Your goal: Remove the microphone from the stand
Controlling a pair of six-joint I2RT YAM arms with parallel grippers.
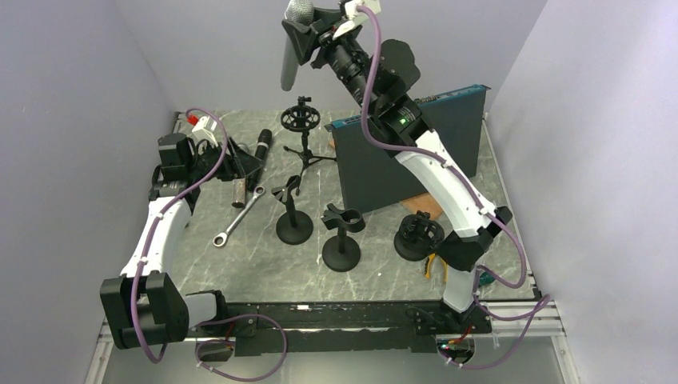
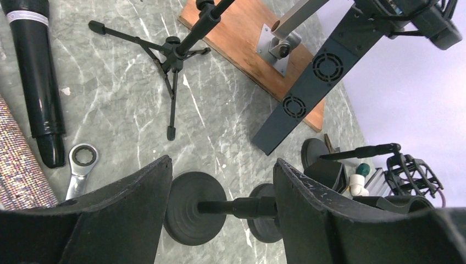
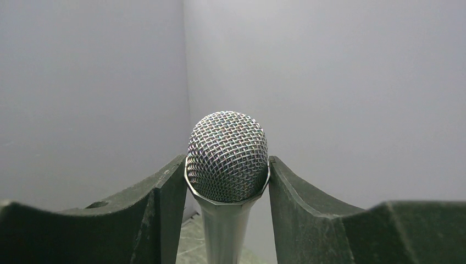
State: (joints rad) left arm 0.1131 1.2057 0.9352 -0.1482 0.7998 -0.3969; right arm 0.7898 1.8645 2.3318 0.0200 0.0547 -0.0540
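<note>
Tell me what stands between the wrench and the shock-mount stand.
Two black round-base clip stands: one nearer the wrench, the other nearer the shock-mount stand. The top view shows this.

The microphone [image 1: 289,60] hangs at the top centre of the overhead view, nearly upright. Its rounded silver mesh head [image 3: 227,157] is uppermost and its slim grey handle points down. The right tool [image 1: 299,32] clamps it at the head's base. Far below, mid-frame, stand a black round-based clip stand [image 1: 294,216] and a second clip stand [image 1: 342,240].
</note>
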